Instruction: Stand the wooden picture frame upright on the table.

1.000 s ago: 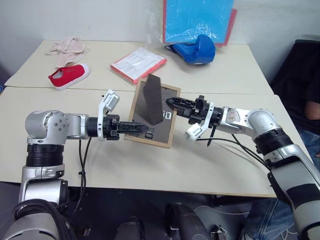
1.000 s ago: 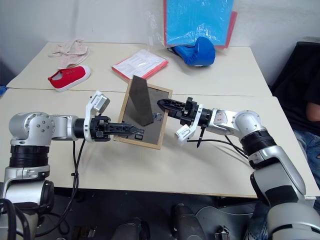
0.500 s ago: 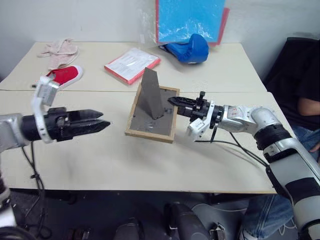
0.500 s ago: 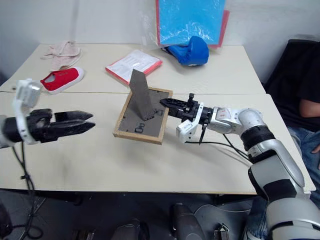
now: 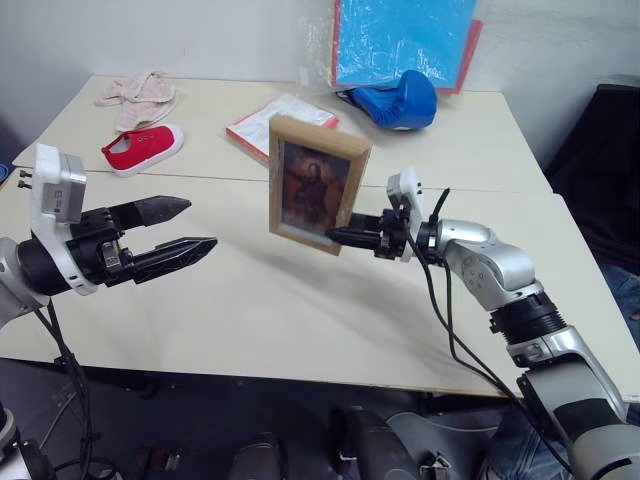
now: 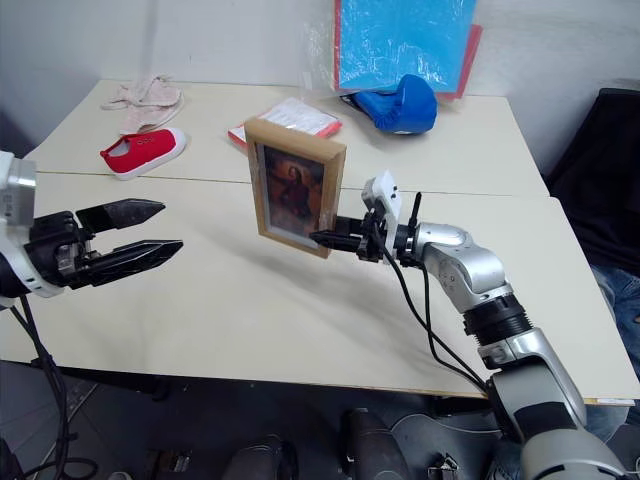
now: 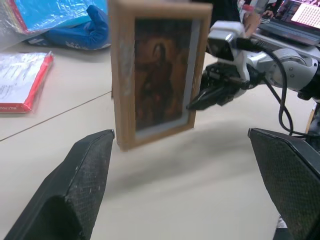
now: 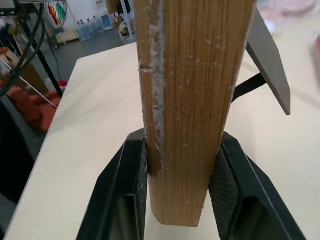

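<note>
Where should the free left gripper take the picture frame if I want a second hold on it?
Grip the wooden picture frame on its bare vertical edge opposite the right gripper, coming in level from the robot's left. The frame is upright, picture facing the robot; the open left gripper could probably straddle that thin edge front to back.

Plain pale wall (image 5: 180, 35) runs behind the far side. Second cream table (image 5: 480, 140) adjoins along the far edge, seam between the two visible. On it: red shoe (image 5: 142, 148) and pinkish cloth (image 5: 137, 88) far left, red-edged packet (image 5: 262, 118) mid, blue glove (image 5: 398, 99) far right. Blue red-edged board (image 5: 403, 38) leans on the wall behind the glove. Dark chair (image 5: 603, 150) at right. Dim floor below the near edge.
</note>
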Robot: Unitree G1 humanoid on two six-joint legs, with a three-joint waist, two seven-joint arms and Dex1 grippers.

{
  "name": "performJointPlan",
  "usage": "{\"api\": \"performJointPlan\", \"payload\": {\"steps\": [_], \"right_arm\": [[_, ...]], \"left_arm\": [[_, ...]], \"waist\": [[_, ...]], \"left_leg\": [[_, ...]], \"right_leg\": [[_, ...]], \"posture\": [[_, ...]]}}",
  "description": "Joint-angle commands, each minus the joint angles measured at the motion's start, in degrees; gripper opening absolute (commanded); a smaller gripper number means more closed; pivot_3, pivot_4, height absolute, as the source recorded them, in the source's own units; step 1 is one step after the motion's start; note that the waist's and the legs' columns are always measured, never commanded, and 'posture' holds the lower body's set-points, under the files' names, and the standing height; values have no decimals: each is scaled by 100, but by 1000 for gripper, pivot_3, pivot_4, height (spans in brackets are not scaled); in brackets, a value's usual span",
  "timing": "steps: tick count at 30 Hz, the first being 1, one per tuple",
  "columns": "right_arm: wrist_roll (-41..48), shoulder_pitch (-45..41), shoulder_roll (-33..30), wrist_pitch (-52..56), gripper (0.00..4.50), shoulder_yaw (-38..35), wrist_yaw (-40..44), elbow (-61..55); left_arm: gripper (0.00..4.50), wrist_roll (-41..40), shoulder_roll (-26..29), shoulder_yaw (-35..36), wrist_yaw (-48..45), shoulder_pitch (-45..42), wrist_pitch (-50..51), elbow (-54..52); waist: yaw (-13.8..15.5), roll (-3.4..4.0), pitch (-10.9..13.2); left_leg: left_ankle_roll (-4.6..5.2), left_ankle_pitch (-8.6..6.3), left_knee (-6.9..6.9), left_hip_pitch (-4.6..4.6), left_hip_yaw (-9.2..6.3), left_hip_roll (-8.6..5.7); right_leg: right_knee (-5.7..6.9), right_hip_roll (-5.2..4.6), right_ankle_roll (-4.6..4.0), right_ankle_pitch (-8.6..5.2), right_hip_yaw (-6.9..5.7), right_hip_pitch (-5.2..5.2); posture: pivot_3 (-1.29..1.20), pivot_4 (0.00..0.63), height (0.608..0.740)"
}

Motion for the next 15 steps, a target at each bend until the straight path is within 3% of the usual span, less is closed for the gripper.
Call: {"api": "performJointPlan", "payload": {"steps": [1, 6, 10, 15], "right_arm": [[-261, 172, 194, 196, 1206, -171, 165, -46], [-589, 351, 431, 345, 1206, -335, 211, 39], [-942, 589, 268, 192, 2526, -363, 475, -268], [-951, 420, -962, 735, 4270, -701, 1301, -966]], "left_arm": [[4500, 40, -11, -142, 87, 84, -393, -155], [4500, -17, 72, -301, 45, 229, -599, -178], [4500, -124, 111, -368, 12, 244, -649, -68], [4500, 129, 387, -608, -344, 203, -939, 289]], "waist": [[1, 0, 0], [-34, 0, 0], [-9, 0, 0], [32, 11, 7]], "left_leg": [[0, 0, 0, -1, 0, 0], [-2, 1, 1, 1, 4, 0], [-3, 1, 1, 1, 2, 0], [6, -3, 3, -6, 0, -4]], "right_leg": [[-1, 0, 0, 0, 0, -1], [5, 2, 0, 0, 2, -2], [3, 3, 0, 0, 1, -1], [-4, -3, 1, 0, -1, -1]], "posture": [[0, 150, 740], [0, 150, 740], [0, 150, 740], [0, 150, 740]]}}
